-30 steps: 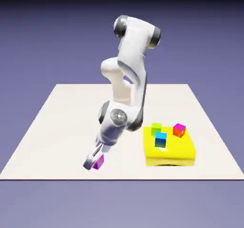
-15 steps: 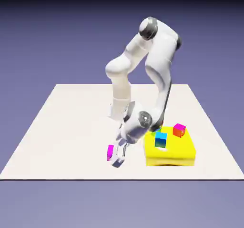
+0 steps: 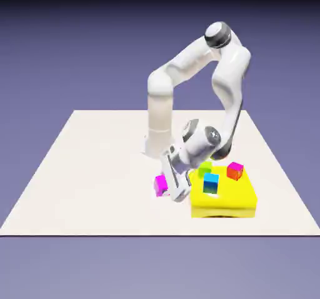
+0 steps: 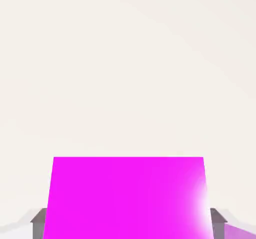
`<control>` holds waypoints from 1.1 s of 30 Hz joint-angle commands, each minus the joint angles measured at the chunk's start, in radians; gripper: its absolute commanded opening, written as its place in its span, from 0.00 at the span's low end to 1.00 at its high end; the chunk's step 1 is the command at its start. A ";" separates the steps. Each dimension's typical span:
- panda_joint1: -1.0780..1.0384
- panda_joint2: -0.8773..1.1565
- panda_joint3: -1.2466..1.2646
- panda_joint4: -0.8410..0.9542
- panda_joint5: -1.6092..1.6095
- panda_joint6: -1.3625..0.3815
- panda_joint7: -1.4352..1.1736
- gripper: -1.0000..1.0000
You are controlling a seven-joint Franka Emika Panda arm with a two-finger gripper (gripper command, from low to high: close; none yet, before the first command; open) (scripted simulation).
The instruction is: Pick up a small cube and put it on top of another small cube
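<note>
Item one, small magenta cube (image 3: 161, 186): in the exterior view, left of the yellow block and well apart from it; in the hand view, squarely between the fingertips. Your load; keep it level before any lowering. Its height above the table (image 3: 81, 191) cannot be told.

Item two, gripper (image 4: 128, 223): jaws clamped on the magenta cube, one tip at each side. The hand is tilted in the exterior view, so bring it upright as you carry; hold the squeeze steady throughout.

Item three, green cube (image 3: 205, 168): on the block, between 2 and 3 o'clock from your load. Possible base; its close neighbour asks for a straight descent.

Item four, blue cube (image 3: 211, 183): at 3 o'clock from your load. Possible base, nearest the camera; which cube is meant cannot be told.

Item five, yellow block (image 3: 223, 199): low, broad support. Clear its edge with height to spare before moving over it.

Item six, orange-red cube (image 3: 235, 172): magenta top, just above 3 o'clock. Give it room; centre over your chosen base, match faces, settle gently, then release.
</note>
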 commanded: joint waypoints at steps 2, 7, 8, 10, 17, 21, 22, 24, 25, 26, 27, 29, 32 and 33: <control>0.073 0.020 -0.039 -0.024 0.037 -0.004 -0.055 0.00; 0.254 0.070 -0.137 -0.083 0.133 -0.011 -0.196 0.00; 0.290 0.080 -0.157 -0.095 0.152 -0.012 -0.224 0.00; 0.362 0.100 -0.196 -0.119 0.190 -0.015 -0.281 0.00; 0.616 0.170 -0.333 -0.202 0.324 -0.025 -0.478 0.00; 0.761 0.209 -0.412 -0.249 0.401 -0.031 -0.590 0.00; 0.797 0.219 -0.431 -0.261 0.420 -0.032 -0.619 0.00; 0.870 0.239 -0.471 -0.285 0.458 -0.035 -0.675 0.00; 0.906 0.249 -0.490 -0.297 0.477 -0.036 -0.703 0.00; 0.942 0.259 -0.510 -0.309 0.496 -0.038 -0.731 0.00; 0.979 0.269 -0.529 -0.321 0.515 -0.039 -0.759 0.00; 1.051 0.289 -0.569 -0.344 0.554 -0.042 -0.816 0.00; 1.040 0.327 -0.544 -0.342 0.598 -0.069 -0.834 0.00; 1.025 0.363 -0.517 -0.338 0.640 -0.097 -0.850 0.00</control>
